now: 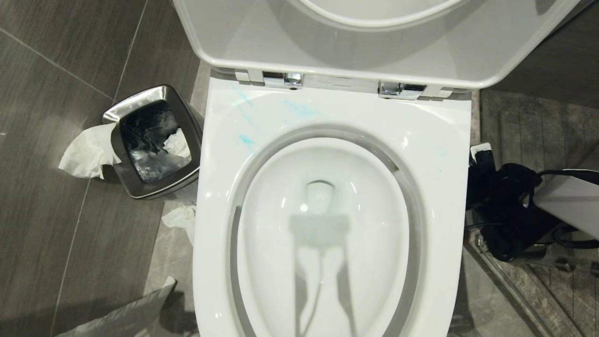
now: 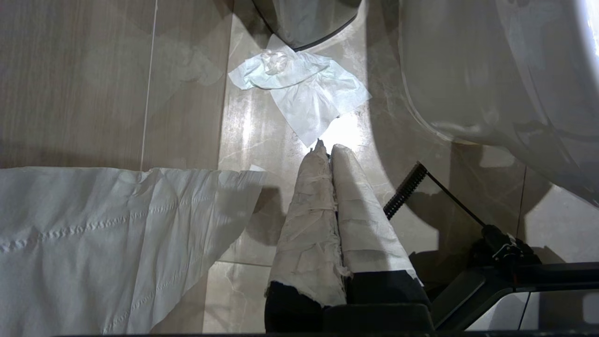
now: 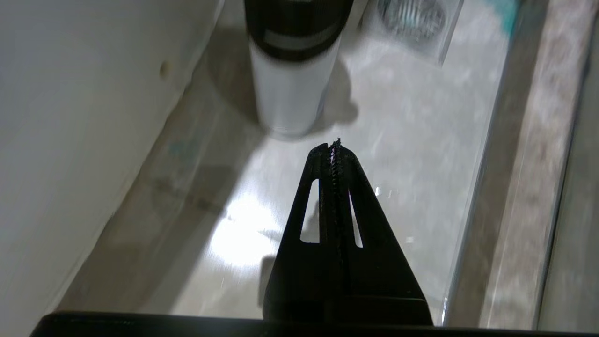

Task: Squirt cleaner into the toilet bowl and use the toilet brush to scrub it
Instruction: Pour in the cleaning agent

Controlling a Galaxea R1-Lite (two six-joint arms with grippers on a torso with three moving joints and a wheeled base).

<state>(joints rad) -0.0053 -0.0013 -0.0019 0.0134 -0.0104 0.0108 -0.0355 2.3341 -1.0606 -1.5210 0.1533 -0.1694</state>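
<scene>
Right tool: the right tool [image 3: 335,146] is hanging low beside the toilet, its black fingers pressed together and holding nothing, pointing down at the pale floor [image 3: 402,154].
Ahead of the right tool: a white cylinder with a black banded top [image 3: 291,75] is standing on the floor just beyond the fingertips, apart from them; what it is cannot be told. A drain grate [image 3: 412,16] is lying farther off.
Left tool: the left tool [image 2: 327,150] is hanging near the floor, its paper-wrapped fingers closed on nothing.
Ahead of the left tool: a crumpled tissue [image 2: 299,89] is lying on the floor just past the tips; a sheet of white paper [image 2: 103,234] is lying to one side.
Toilet bowl: the toilet bowl [image 1: 435,154] is standing between the two tools, seat and lid raised.
Cleaner: the cleaner [image 1: 299,110] is showing as faint blue smears on the rear rim, well apart from both tools.
Bin: a steel bin [image 1: 135,98] is standing beside the bowl with tissue hanging over its edge.
</scene>
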